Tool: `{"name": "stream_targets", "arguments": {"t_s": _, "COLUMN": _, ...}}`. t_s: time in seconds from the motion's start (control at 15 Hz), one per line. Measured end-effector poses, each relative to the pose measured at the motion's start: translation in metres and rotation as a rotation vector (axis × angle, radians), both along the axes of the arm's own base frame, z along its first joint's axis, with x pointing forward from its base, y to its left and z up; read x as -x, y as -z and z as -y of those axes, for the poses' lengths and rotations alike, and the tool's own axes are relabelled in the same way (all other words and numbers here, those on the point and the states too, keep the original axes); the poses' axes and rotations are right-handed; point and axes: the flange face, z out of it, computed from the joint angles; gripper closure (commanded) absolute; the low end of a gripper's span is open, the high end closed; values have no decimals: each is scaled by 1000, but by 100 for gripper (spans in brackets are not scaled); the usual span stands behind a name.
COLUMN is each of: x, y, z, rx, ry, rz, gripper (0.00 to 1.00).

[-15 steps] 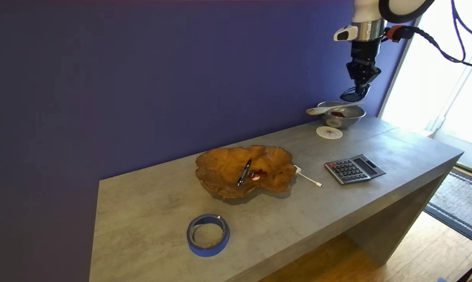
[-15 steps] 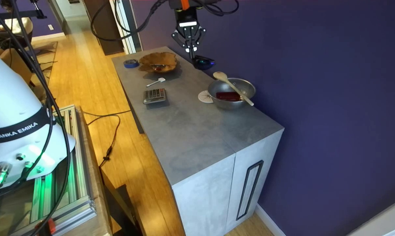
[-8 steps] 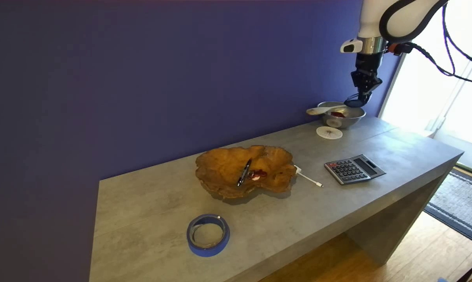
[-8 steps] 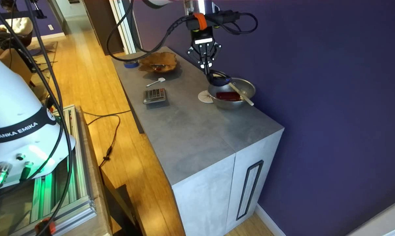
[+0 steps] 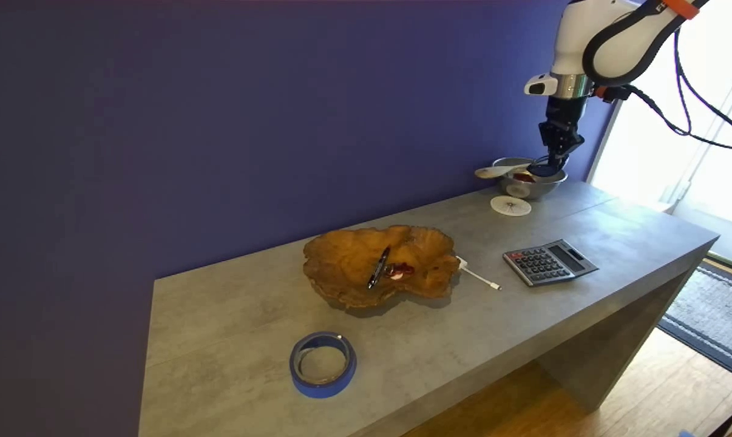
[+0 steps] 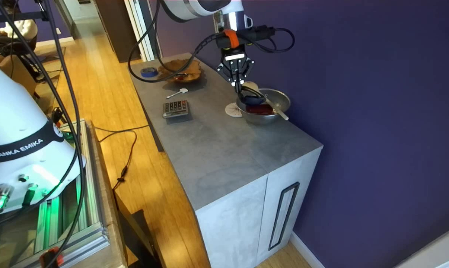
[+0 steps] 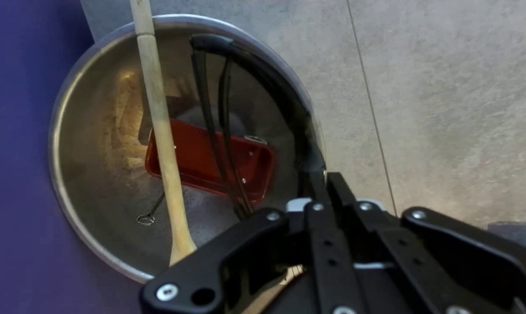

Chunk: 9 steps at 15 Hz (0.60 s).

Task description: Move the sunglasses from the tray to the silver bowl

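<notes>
In an exterior view: can see the sunglasses [image 5: 542, 170] over the silver bowl [image 5: 545, 190], well apart from the tray [image 5: 342, 261], so probably down to just the drop-off. Can also spot a pen [image 5: 379, 267] and something small and reddish [image 5: 405, 268] in that tray.

In an exterior view: looks like the gripper [image 6: 238, 90] pinching the sunglasses by an end, with the rest sticking out over the side of the bowl by the white disc [image 6: 233, 110]. Watch for the wooden spoon [image 6: 277, 109] across the rim, easy to snag on.

Wrist view: fingers [image 7: 341, 189] nearly together, clamped on the frame's end. Dark frame and thin bars, likely the temples, above the red box [image 7: 197, 152] inside the bowl. Can't tell if touching the rim.

Guessing pretty light, stiff in the frame, bendy at the temples, with slick lenses easy to scratch. Would hold by the thick frame edge, not a lens or temple, and squeeze gently. Gripped so far off-centre, could easily pivot or slip, so best lowered a bit further before letting go.
</notes>
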Motion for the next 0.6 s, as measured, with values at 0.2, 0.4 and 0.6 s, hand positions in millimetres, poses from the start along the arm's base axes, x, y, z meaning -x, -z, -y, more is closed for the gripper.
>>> {"name": "stream_targets", "arguments": {"t_s": 0.2, "x": -2, "y": 2, "z": 4, "rx": -3, "ry": 13, "rz": -1, "gripper": 42}}
{"name": "stream_targets", "arguments": {"t_s": 0.4, "x": -5, "y": -11, "z": 5, "rx": -30, "ry": 53, "rz": 18, "gripper": 21}}
{"name": "stream_targets", "arguments": {"t_s": 0.6, "x": -2, "y": -51, "z": -12, "rx": -152, "ry": 72, "rz": 18, "gripper": 26}}
